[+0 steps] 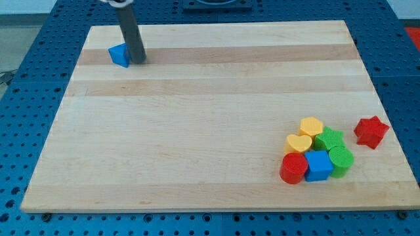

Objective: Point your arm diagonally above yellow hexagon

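My tip (137, 61) sits at the view's top left, touching or just beside a blue triangle block (119, 55), on its right side. There's no claw on this rig, just the bare rod, so nothing opens and nothing is held.

The target is well apart from there, in the cluster at the view's bottom right. The yellow hexagon (312, 126) is the topmost block of that pile. A yellow heart (298, 143) lies just below-left of it, and a green star (329, 139) just below-right. Under those sit a red cylinder (293, 168), a blue cube (318, 165) and a green cylinder (340, 159). A red star (371, 131) stands alone, near the pile on its right.

As I read it, the approach hasn't started; the whole board (197, 118) lies between tip and target.

The next move is a long diagonal traverse, down and right across open wood. I'd aim to stop up and to the left of the hexagon, where the wood is bare. Coming in from the top left keeps me off the heart. I need to pull away from the blue triangle cleanly, without dragging it along.
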Motion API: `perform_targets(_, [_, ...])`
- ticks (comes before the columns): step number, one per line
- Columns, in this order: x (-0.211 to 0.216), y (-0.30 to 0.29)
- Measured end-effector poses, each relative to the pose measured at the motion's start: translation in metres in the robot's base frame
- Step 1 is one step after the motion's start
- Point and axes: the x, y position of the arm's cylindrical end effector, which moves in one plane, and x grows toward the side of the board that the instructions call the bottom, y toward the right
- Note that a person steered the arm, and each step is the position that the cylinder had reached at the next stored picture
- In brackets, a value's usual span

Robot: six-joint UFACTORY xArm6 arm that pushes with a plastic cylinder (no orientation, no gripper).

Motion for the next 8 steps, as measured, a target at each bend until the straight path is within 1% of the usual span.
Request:
perform_targets(1, [0.031,0.064])
perform_targets(3, [0.031,0.075])
perform_targets(4, [0.052,0.17])
perform_targets(5, [0.078,0.228])
perform_targets(6, [0.078,0.229])
perform_targets(7, [0.113,0.237])
perform_targets(8, [0.119,0.238])
